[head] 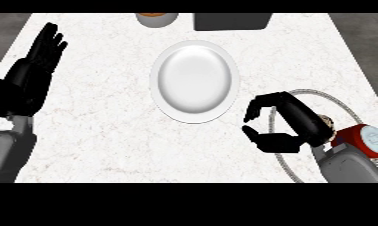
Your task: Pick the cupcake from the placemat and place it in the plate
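No writing, label, brand, number or sign is readable on the plate (195, 81) left of the right hand (289, 125) or elsewhere.

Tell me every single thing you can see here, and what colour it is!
counter: one, white marbled, fills the view
plate: one, white, middle of the counter, nothing on it
placemat: one, round, pale with a grey rim, right side
cupcake: one, only a brownish bit shows, on the placemat behind the right hand
round container: one, grey with an orange-brown top, far edge
box: one, dark grey, far edge, right of the container
left hand: one, black, resting open at the left edge
right hand: one, black, over the placemat
left forearm: one, grey, lower left
right forearm: one, grey, lower right
object: one, red with a pale top, by the right wrist
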Action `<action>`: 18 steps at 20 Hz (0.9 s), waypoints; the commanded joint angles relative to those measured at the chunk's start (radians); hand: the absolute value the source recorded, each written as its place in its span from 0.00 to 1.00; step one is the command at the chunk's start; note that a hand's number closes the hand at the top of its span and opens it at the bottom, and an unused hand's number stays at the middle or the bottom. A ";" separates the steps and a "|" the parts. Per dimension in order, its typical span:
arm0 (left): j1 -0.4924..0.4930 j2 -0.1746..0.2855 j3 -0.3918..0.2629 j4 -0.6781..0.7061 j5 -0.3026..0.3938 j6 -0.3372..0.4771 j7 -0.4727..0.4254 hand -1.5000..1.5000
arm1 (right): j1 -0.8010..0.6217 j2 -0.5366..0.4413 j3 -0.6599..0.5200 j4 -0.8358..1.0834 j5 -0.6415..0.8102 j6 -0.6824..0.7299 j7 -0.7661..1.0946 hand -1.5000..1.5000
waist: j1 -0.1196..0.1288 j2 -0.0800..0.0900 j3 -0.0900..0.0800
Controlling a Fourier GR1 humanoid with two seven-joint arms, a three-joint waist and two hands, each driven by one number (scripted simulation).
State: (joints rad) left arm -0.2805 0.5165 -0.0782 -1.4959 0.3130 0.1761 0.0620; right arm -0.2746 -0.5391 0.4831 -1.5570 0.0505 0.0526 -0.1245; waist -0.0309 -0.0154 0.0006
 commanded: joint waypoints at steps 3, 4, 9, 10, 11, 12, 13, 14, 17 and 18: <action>0.014 -0.012 -0.032 -0.034 -0.029 -0.038 -0.060 0.50 | 0.236 0.133 -0.068 0.128 -0.031 -0.192 -0.326 0.00 | 0.016 0.019 0.003; 0.009 -0.024 -0.040 -0.063 -0.032 -0.015 -0.027 0.50 | 0.287 0.110 -0.090 0.116 -0.074 -0.159 -0.415 0.00 | 0.013 0.015 0.003; 0.072 -0.034 -0.044 -0.107 -0.061 -0.034 -0.039 0.50 | 0.324 0.019 -0.236 0.073 -0.143 -0.083 -0.565 0.00 | 0.025 0.012 0.000; 0.083 -0.025 -0.020 -0.143 -0.057 -0.049 -0.020 0.50 | 0.323 0.045 -0.234 0.068 -0.121 -0.093 -0.543 0.00 | 0.029 0.013 0.000; -0.014 -0.048 -0.015 -0.024 -0.062 -0.057 -0.023 0.50 | 0.318 0.010 -0.228 -0.025 -0.083 -0.110 -0.469 0.00 | 0.018 0.014 -0.001; 0.030 -0.038 -0.026 -0.094 -0.078 -0.043 -0.009 0.50 | 0.339 -0.044 -0.266 -0.075 -0.103 -0.093 -0.425 0.00 | 0.020 0.012 -0.001; 0.024 -0.031 -0.005 -0.079 -0.060 -0.059 -0.017 0.50 | 0.328 -0.073 -0.271 -0.094 -0.075 -0.099 -0.379 0.00 | 0.020 0.012 -0.001; 0.064 -0.018 -0.010 -0.105 -0.059 -0.074 -0.027 0.50 | 0.335 -0.077 -0.262 -0.124 -0.024 -0.153 -0.323 0.00 | 0.023 0.011 -0.002; -0.020 -0.004 0.008 -0.062 -0.059 -0.063 0.016 0.50 | 0.300 -0.238 -0.286 -0.125 0.038 -0.089 -0.169 0.00 | 0.010 0.012 -0.004; 0.038 -0.025 -0.010 -0.089 -0.063 -0.062 -0.020 0.50 | 0.295 -0.287 -0.290 -0.135 0.063 -0.073 -0.104 0.00 | 0.021 0.009 -0.006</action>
State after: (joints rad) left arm -0.2613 0.4923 -0.0893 -1.5750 0.2535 0.1208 0.0517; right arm 0.0277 -0.6891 0.2167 -1.6412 0.0405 -0.0460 -0.3888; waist -0.0130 -0.0042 -0.0022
